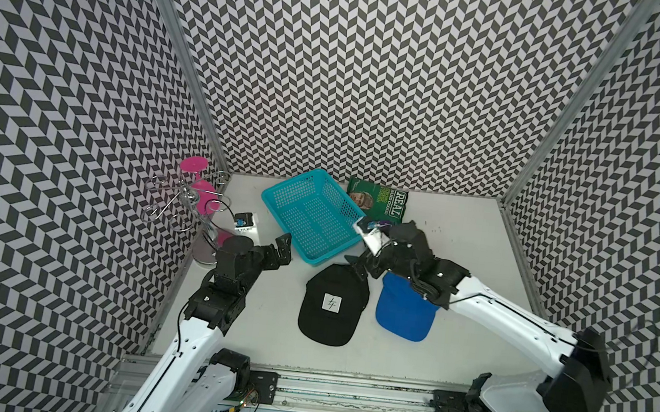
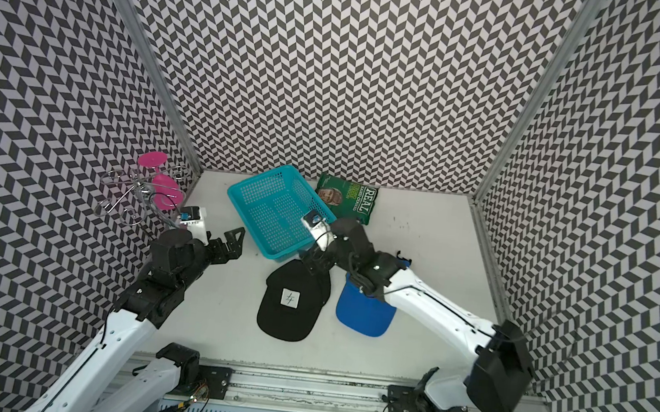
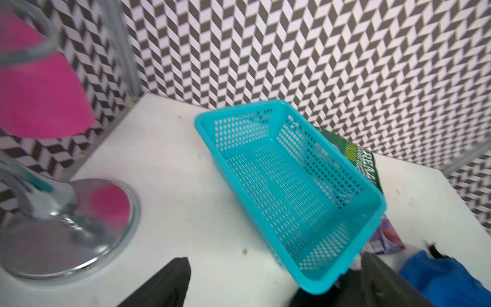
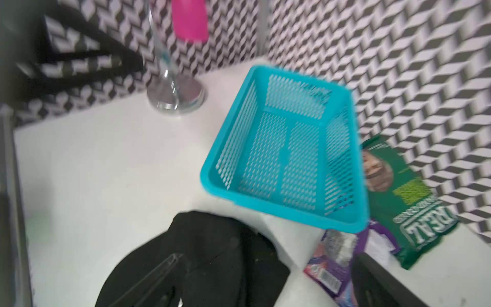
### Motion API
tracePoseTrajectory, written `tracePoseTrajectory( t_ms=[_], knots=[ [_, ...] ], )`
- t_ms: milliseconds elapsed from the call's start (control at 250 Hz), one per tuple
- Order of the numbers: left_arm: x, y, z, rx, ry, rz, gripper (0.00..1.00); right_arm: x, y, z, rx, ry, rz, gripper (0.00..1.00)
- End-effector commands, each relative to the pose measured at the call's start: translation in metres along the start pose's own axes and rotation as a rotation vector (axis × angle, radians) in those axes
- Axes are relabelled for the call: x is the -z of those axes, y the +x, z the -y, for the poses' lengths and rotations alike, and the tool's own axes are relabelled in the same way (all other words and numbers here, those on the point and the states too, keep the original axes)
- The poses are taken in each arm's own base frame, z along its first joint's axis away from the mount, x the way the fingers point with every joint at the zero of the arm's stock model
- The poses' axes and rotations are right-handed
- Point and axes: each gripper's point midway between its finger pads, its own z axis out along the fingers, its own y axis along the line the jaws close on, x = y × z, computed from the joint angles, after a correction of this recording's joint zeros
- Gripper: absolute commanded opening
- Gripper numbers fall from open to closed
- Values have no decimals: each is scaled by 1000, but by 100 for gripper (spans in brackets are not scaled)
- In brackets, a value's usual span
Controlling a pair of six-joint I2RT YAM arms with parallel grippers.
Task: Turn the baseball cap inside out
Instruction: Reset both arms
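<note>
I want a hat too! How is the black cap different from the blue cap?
The black cap has a white square patch on its front; the blue cap shows none. The black cap is almost wholly in view, while the right arm covers the blue cap's crown. Both lie on the white table, brims toward the near edge.

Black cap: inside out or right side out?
Right side out: the black cap lies crown up, its white front patch showing in both top views.
</note>
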Motion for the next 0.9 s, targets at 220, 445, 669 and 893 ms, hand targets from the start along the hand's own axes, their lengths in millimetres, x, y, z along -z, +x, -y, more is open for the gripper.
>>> tracePoseTrajectory(
  t_ms=[220, 445, 669, 893],
  knots=[
    [-27, 4, -98, 161, -321, 336, 100, 107, 35, 217, -434, 552, 263, 100],
    [-46, 26, -102, -45, -316, 437, 100, 151, 131, 274, -576, 882, 224, 100],
    [-81, 52, -75, -196, -132, 428, 100, 151, 184, 263, -497, 926, 222, 100],
    [-107, 59, -71, -221, -102, 308, 100, 145, 197, 248, -432, 881, 346, 100]
  ],
)
